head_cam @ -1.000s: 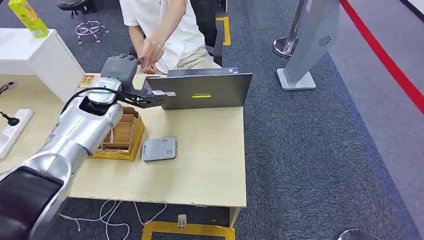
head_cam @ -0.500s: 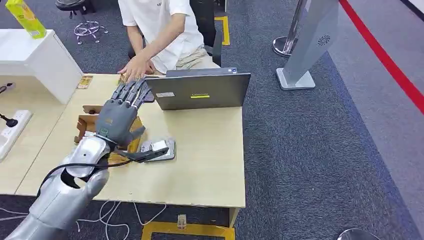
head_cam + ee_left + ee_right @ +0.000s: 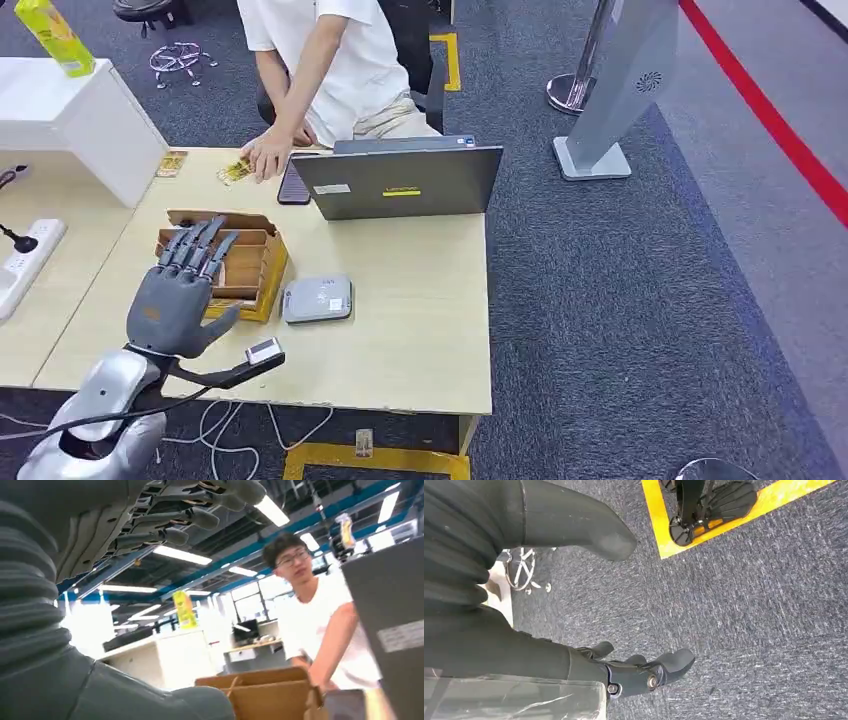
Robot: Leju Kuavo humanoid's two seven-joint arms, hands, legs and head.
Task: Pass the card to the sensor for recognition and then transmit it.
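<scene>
Left robot hand (image 3: pixel 180 290) hovers above the near-left part of the surface (image 3: pixel 420 340), fingers spread apart and straight, palm empty. It sits over the near edge of the wooden card box (image 3: pixel 240 262). Left wrist view agrees: fingers (image 3: pixel 200 517) extended, nothing between them.

Right robot hand (image 3: pixel 644 672) hangs over the carpet, fingers loosely apart, nothing held.

Card reader (image 3: pixel 317 299), grey and flat, lies just right of the box, nothing on top of it. Laptop (image 3: pixel 400 180) stands at the far edge, lid back toward the robot.

Card: a yellowish card (image 3: pixel 235 172) lies at the far-left of the surface, under or just beside the person's hand (image 3: pixel 268 152). A second, similar card (image 3: pixel 172 162) lies further left. Cannot tell whether further cards remain in the box compartments.

Judgement: with the robot holding no card and one lying by the person, the hand-over part of a cycle looks complete; the step now in hand is getting the next card.

Next move calls for: lowering the left hand into a box compartment, pinching one card by its edge, then carrying it right, flat over the reader.
</scene>
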